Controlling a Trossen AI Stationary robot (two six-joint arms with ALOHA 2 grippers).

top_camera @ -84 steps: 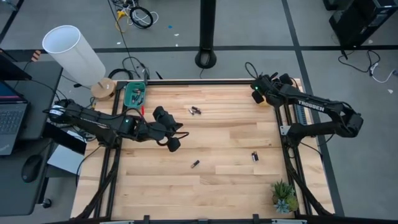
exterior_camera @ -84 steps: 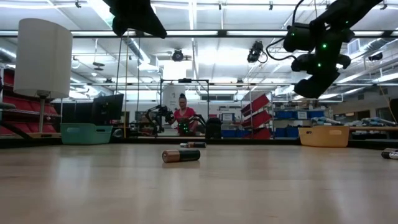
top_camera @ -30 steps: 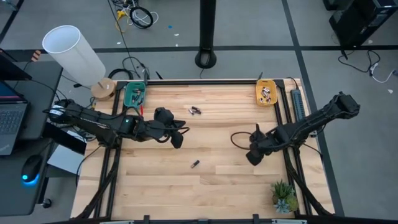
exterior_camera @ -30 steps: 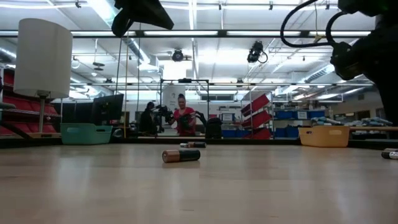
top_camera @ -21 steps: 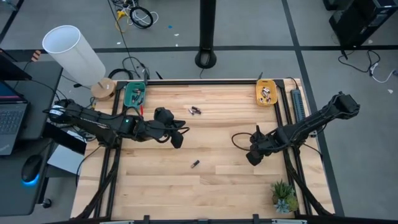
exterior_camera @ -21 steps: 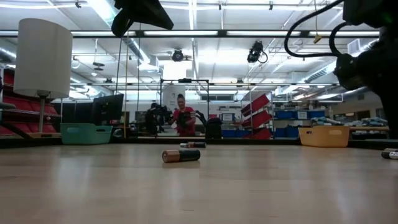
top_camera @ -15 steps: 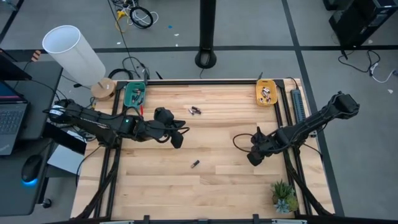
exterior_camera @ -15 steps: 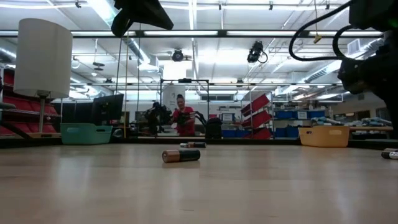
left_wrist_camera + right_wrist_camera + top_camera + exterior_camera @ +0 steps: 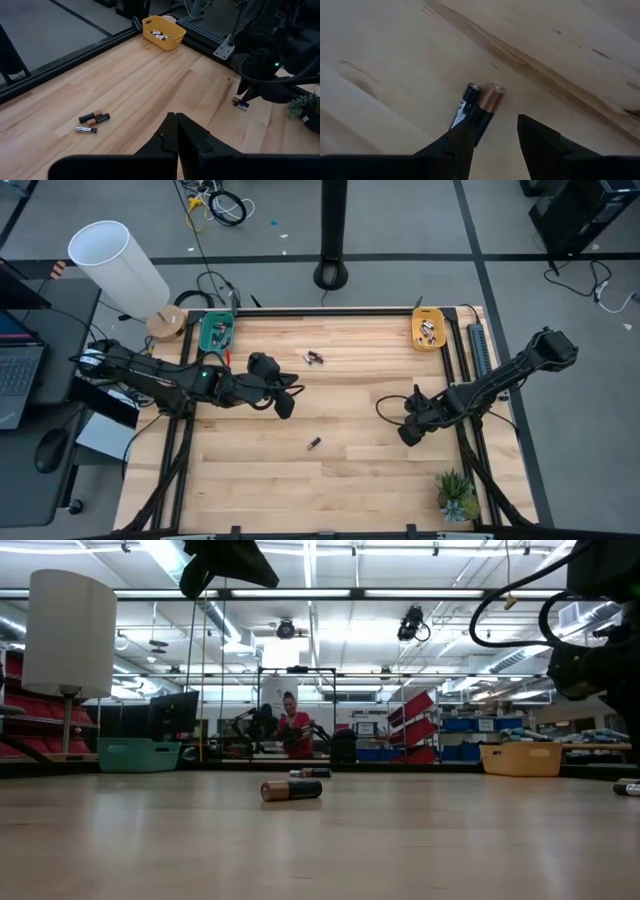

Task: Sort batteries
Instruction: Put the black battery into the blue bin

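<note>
The wooden surface (image 9: 350, 400) carried everything noted. The left arm reached in from the left edge, its left claw (image 9: 285, 402) hanging above the surface left of centre with fingers pressed together, holding nothing. The right arm came in from the right edge, and the right claw (image 9: 492, 137) was lowered close to the surface at right of centre, fingers spread, one finger (image 9: 540, 140) clear of the cells and the other overlapping them; whether it touched could not be told. A teal tray (image 9: 217, 332) sat at the far left corner and a yellow tray (image 9: 429, 330) at the far right corner, both containing cells. Of the loose batteries, a pair (image 9: 477, 107) lay side by side at the right claw's tips, a small group (image 9: 314, 359) lay near the far middle, and a single cell (image 9: 313, 444) lay near the centre.
</note>
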